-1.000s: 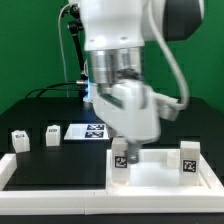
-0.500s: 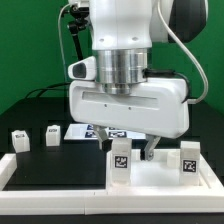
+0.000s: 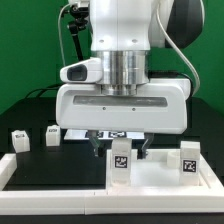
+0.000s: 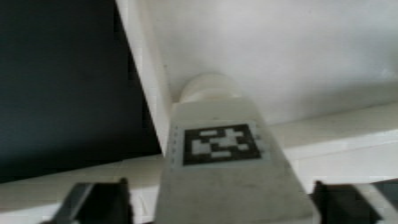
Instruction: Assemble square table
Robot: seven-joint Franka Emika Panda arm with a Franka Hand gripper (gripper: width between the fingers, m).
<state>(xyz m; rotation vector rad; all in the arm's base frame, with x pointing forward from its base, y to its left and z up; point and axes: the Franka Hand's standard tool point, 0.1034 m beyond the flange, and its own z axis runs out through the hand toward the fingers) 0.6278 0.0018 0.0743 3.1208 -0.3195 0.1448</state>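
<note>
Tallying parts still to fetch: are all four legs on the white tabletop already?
No: the leftmost leg and the second leg lie on the dark table, off the tabletop.

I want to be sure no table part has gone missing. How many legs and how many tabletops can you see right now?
Legs: 4
Tabletop: 1
Total: 5
</note>
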